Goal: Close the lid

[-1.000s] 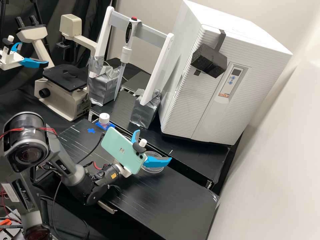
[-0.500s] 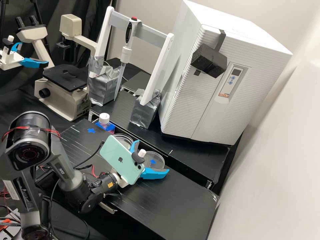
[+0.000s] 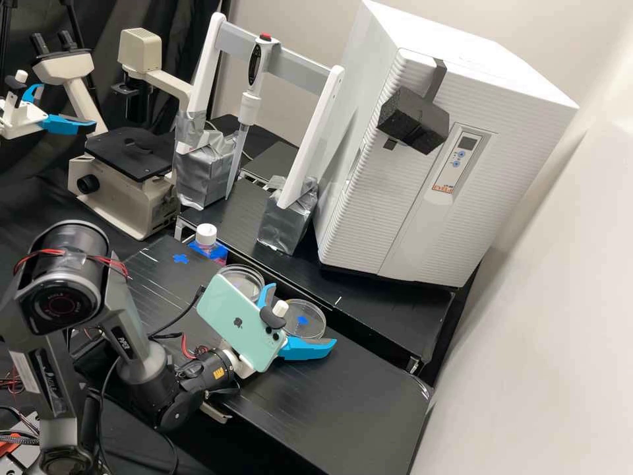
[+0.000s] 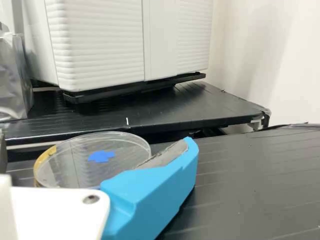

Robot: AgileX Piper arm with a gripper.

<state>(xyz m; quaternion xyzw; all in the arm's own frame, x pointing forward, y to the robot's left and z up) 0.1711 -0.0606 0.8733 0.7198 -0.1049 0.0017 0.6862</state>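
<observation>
Gripper (image 3: 302,315): the two blue fingers are spread wide, and nothing is held.
Near dish (image 3: 315,314): this clear, round piece is seen flat on the black bench (image 3: 356,396), by the open fingers; a blue mark (image 3: 302,320) is seen through it. It may be the lid, but this cannot be told for sure.
Far dish (image 3: 239,280): it is set just beside, past the phone (image 3: 241,320) that is fixed to the arm.
Step in hand: the near dish seems to be lined up for a grab; if it is the lid, the far dish is still to be shut.
Next move: the dish's rim needs to be put between both fingers, low down, then squeezed softly.
Risk: the thin rim could be bumped and slid away.
</observation>
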